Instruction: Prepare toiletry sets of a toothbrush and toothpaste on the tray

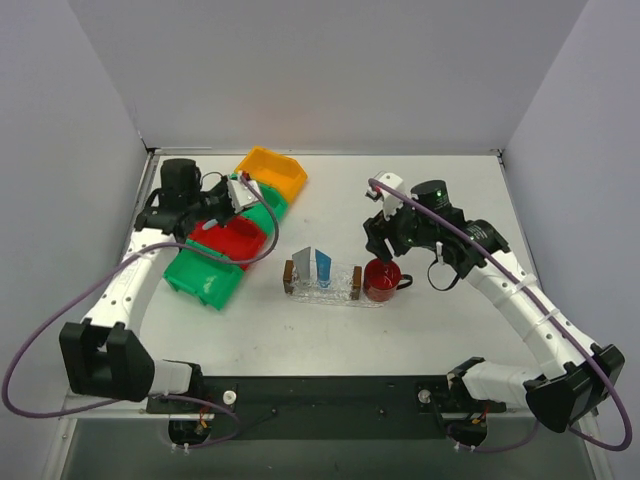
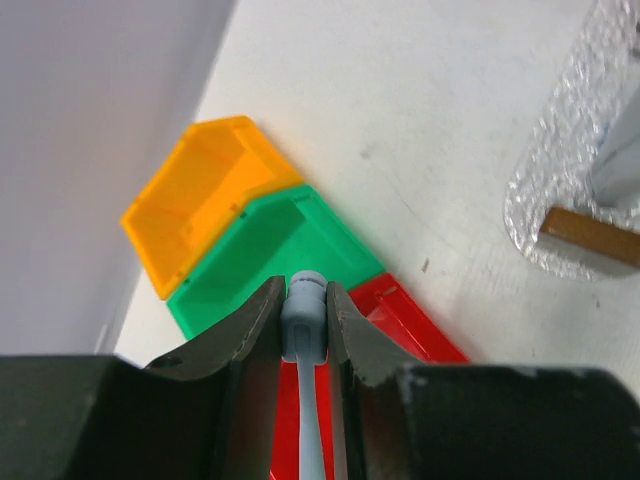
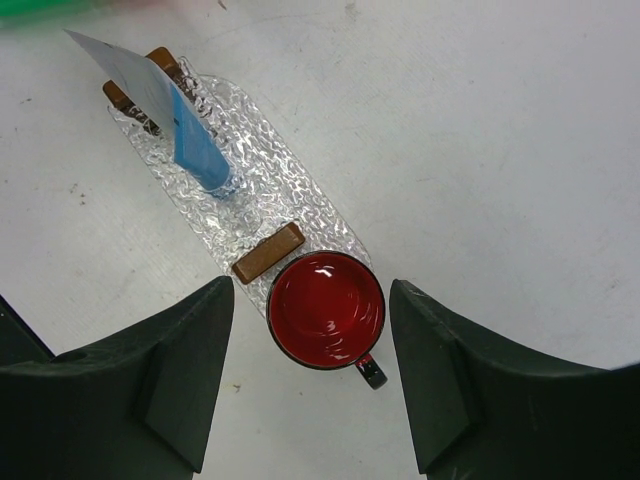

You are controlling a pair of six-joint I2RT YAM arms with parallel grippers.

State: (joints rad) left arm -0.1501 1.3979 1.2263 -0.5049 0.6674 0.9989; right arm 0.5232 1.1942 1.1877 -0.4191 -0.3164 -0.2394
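The toothbrush (image 2: 303, 325) is clamped between the fingers of my left gripper (image 2: 303, 297), which are drawn in narrow against its two sides. It is a slim, smooth, pale blue-grey plastic stick. Its rounded, stepped end pokes out just past my fingertips, and the rest runs back between them toward my wrist. I cannot tell whether that end is the head or the handle.

Under and ahead of those fingers sit three glossy plastic bins in a row, touching one another. The red bin (image 2: 405, 312) is right below my fingertips, the green bin (image 2: 270, 250) is just beyond them, and the orange bin (image 2: 200, 190) is farthest out. All three have slanted open fronts.

My right gripper (image 3: 310, 292) stands wide with nothing in it. Between its fingertips and below them is a round red cup (image 3: 325, 308), shiny inside, with a small dark handle. The cup touches the near end of the tray (image 3: 300, 205), a clear oblong of pebbled glass-like material with a brown wooden handle (image 3: 268, 252) at each end.

Farther out from those fingers, two flat-ended tubes stand leaning on the tray. They are the blue toothpaste tube (image 3: 200, 150) and, behind it, the silver-grey toothpaste tube (image 3: 125, 60). I cannot read any print on either. Everything rests on a white, faintly scuffed table (image 3: 500, 150).
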